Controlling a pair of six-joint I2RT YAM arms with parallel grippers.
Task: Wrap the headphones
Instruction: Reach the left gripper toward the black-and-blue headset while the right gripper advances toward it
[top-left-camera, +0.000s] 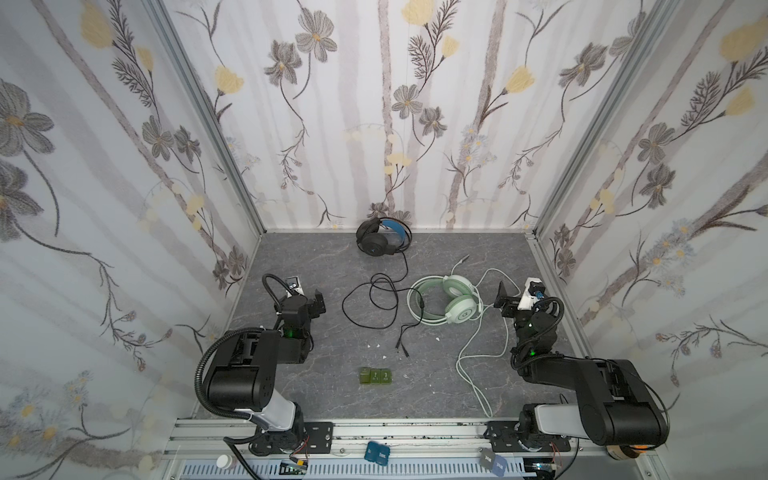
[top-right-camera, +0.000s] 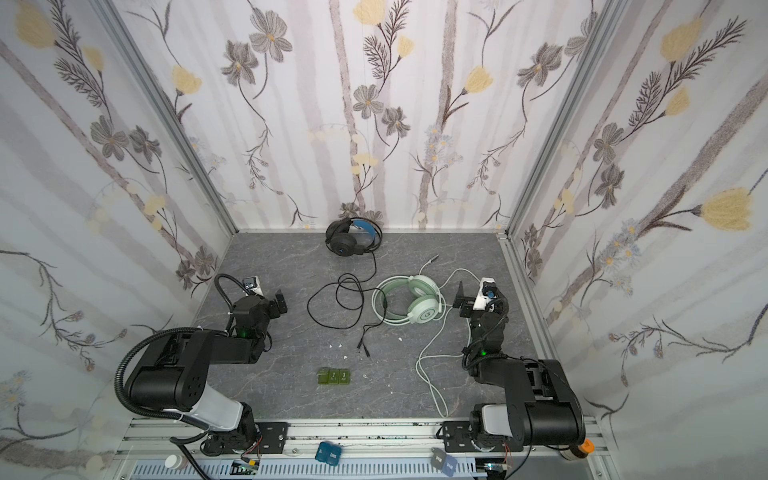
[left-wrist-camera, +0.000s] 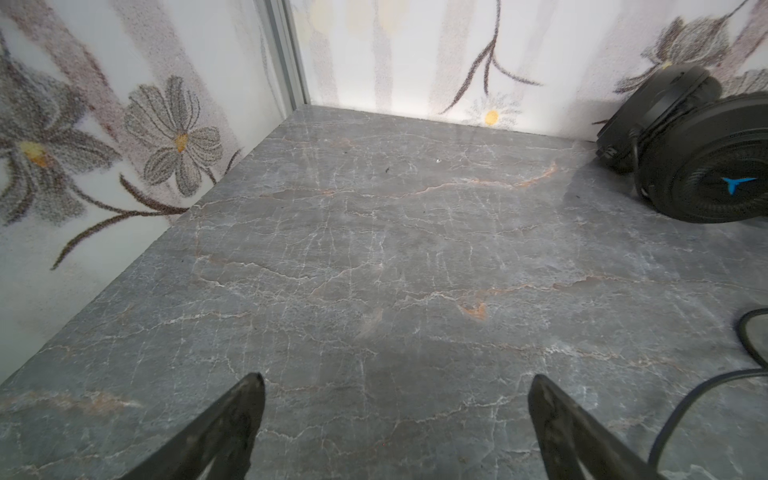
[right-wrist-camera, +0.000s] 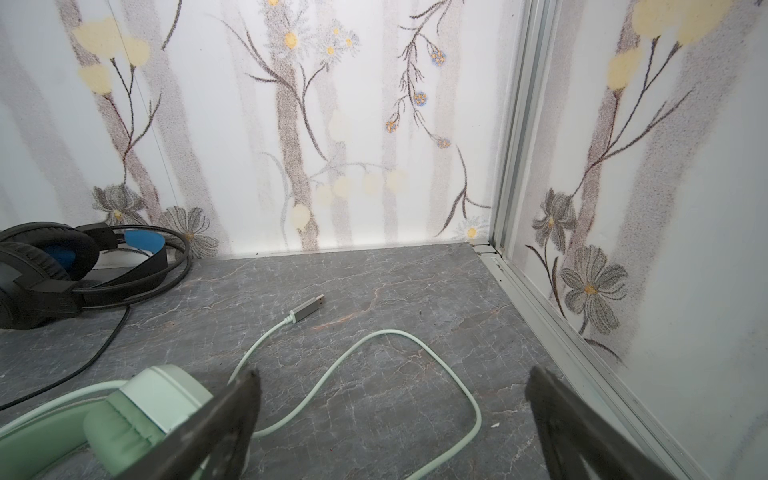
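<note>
The black headphones (top-left-camera: 376, 239) stand at the far edge of the table (top-left-camera: 436, 390), in the middle, against the flowered back wall (top-left-camera: 415, 145). The blue inner band is turned up. Their black cable (top-left-camera: 374, 291) runs toward the near side in some loose loops. It crosses the headband of the other set and ends in a split pair of plugs (top-left-camera: 402, 351) near the table's centre.

The mint-green headphones (top-left-camera: 451, 301) lie flat, a little right of centre, with both ear cups on the right side of the headband ring. Their pale cable (top-left-camera: 469, 357) is not wound. One part bends behind the ear cups to a silver plug (right-wrist-camera: 307, 309) that lies free on the table. The other part goes in long curves toward the near edge.

The right fingers (right-wrist-camera: 232, 415) stand wide apart and hold nothing. They hover just beside the mint ear cups, and in both top views a narrow gap is between them. The left fingers (left-wrist-camera: 237, 419) are also spread wide and hold nothing. They are over bare table on the left side, well apart from both headphones.

Nearer to the front, between the two arms, sits a row of three small green boxes (top-left-camera: 375, 377). A few white scraps (top-left-camera: 376, 345) lie just beyond it.
</note>
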